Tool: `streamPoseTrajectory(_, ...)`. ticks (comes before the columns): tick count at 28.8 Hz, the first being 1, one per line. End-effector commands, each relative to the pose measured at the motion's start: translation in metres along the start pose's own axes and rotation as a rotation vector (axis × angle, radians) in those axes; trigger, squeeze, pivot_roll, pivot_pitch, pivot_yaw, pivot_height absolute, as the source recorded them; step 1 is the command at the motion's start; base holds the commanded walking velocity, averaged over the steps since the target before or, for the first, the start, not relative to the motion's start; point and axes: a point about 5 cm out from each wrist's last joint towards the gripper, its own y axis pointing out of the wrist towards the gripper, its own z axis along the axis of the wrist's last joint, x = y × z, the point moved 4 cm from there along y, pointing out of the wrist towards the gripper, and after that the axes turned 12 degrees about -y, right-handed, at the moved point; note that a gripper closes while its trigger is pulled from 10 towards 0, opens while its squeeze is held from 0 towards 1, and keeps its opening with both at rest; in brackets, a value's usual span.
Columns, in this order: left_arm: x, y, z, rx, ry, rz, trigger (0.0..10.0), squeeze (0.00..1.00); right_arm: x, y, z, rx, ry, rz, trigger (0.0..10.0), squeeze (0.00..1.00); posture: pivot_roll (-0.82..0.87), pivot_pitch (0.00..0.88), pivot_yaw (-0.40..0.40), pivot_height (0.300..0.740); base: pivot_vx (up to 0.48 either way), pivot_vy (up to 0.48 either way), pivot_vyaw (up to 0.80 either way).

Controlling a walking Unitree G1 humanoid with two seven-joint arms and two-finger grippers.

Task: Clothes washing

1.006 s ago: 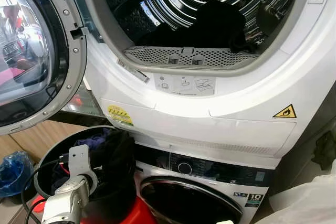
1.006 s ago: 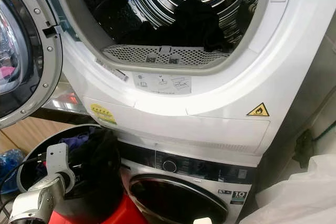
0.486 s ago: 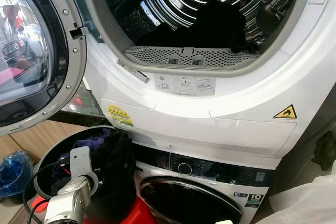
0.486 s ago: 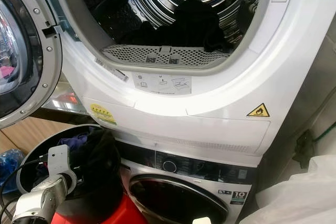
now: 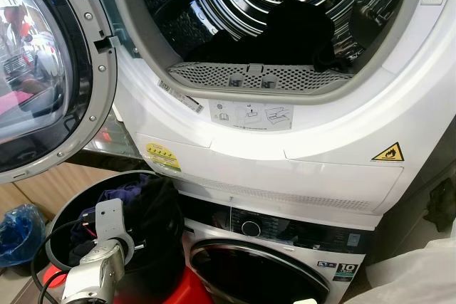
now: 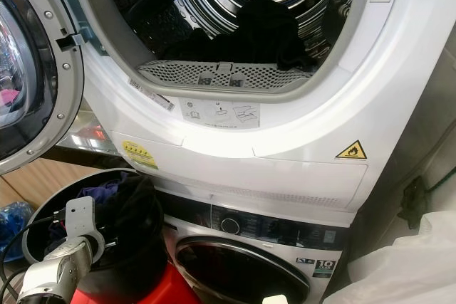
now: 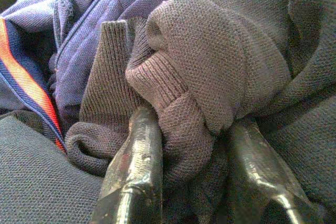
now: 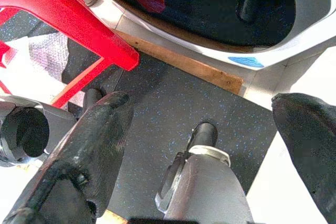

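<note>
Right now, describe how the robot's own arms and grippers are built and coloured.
The left arm is a silver metal tube with a pale grey bracket at its wrist and black cables looping beside it. The left gripper has two long, dark, glossy fingers, scuffed and worn. The right gripper has two thick matte black fingers.

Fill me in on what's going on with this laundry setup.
The robot stands before a stacked pair of machines. The upper dryer has its door swung open, with dark clothes lying in the drum. The left claw is down in a black laundry basket beside the lower washer, its fingers closed on a fold of a grey knit garment next to a purple one. The right claw hangs open over the dark floor.
</note>
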Motion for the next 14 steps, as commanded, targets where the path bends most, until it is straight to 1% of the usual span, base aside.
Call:
streamPoseTrajectory(1, -0.008, 0.002, -0.004, -0.012, -0.01, 0.033, 0.0, 0.0, -0.005, 0.0, 0.004, 0.009, 0.001, 0.006, 10.0, 0.0, -0.04, 0.0, 0.123, 0.74, 0.0, 0.0, 0.0)
streamPoseTrajectory(4, -0.008, 0.001, -0.002, 0.012, -0.034, 0.045, 0.0, 0.0, -0.005, 0.0, 0.004, 0.011, 0.0, 0.004, 10.0, 0.0, -0.04, 0.0, 0.122, 0.74, 0.0, 0.0, 0.0)
streamPoseTrajectory(7, -0.01, 0.001, 0.0, 0.03, -0.034, 0.054, 0.0, 0.0, -0.005, 0.0, 0.004, 0.011, -0.001, 0.003, 10.0, 0.0, -0.04, 0.0, 0.123, 0.74, 0.0, 0.0, 0.0)
streamPoseTrajectory(12, -0.011, -0.001, 0.007, 0.088, -0.052, 0.068, 0.0, 0.0, -0.004, 0.001, 0.005, 0.014, -0.006, 0.001, 10.0, 0.0, -0.04, 0.0, 0.122, 0.74, 0.0, 0.0, 0.0)
streamPoseTrajectory(14, -0.008, -0.002, 0.007, 0.096, -0.062, 0.036, 0.0, 0.0, -0.005, 0.001, 0.006, 0.017, -0.009, 0.003, 10.0, 0.0, -0.04, 0.0, 0.121, 0.74, 0.0, 0.0, 0.0)
